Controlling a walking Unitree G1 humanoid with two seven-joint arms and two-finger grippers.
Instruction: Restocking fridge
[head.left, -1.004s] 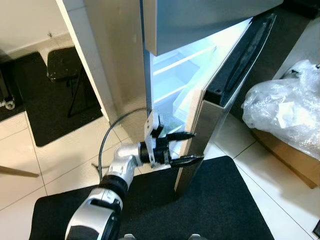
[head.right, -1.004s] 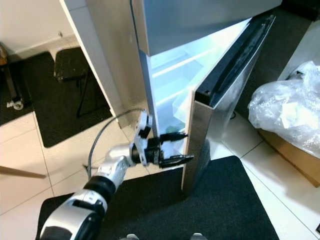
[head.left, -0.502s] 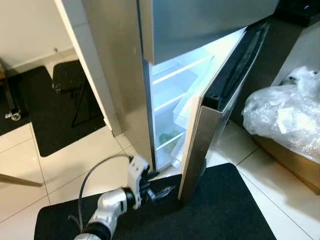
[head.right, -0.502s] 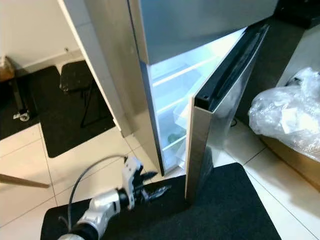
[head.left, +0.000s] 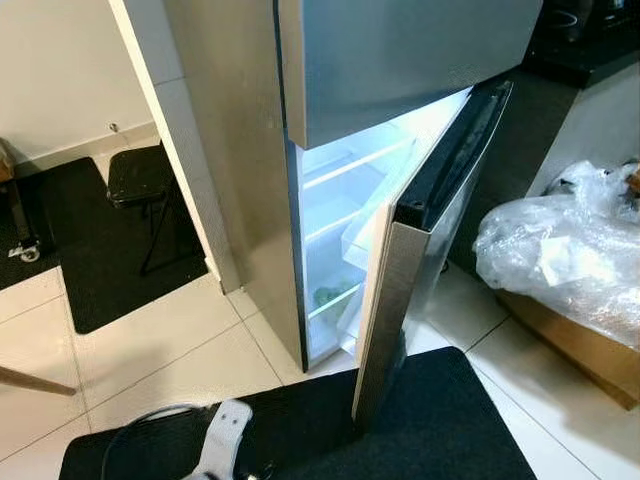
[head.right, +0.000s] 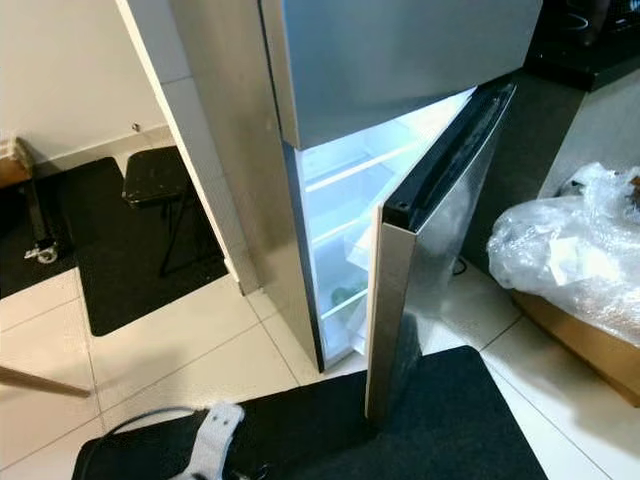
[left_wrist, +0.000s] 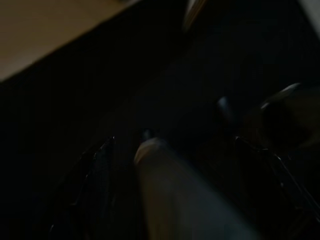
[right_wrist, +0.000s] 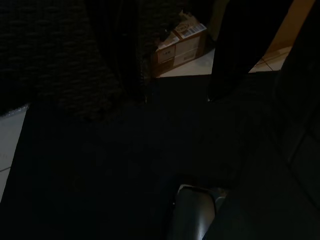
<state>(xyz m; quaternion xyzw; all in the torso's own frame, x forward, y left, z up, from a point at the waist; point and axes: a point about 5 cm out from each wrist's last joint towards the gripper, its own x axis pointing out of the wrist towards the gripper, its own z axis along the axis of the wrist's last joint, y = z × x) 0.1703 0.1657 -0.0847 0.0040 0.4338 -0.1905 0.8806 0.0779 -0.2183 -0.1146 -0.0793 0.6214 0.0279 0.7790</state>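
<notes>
The tall stainless-steel fridge (head.left: 400, 60) stands at twelve o'clock, its lower door (head.left: 400, 290) ajar so the lit shelves can be reached. The left hand (head.left: 225, 455) hangs low at six o'clock; whether it is wide or narrow, I cannot tell. A crinkled clear plastic bag (head.left: 560, 250) waits at three o'clock.

A white bracket (head.left: 228, 447) on the left wrist with a thin dark cable (head.left: 140, 422) looping beside it, and black gripper fingers (right_wrist: 227, 50) dim in the right wrist view.
</notes>
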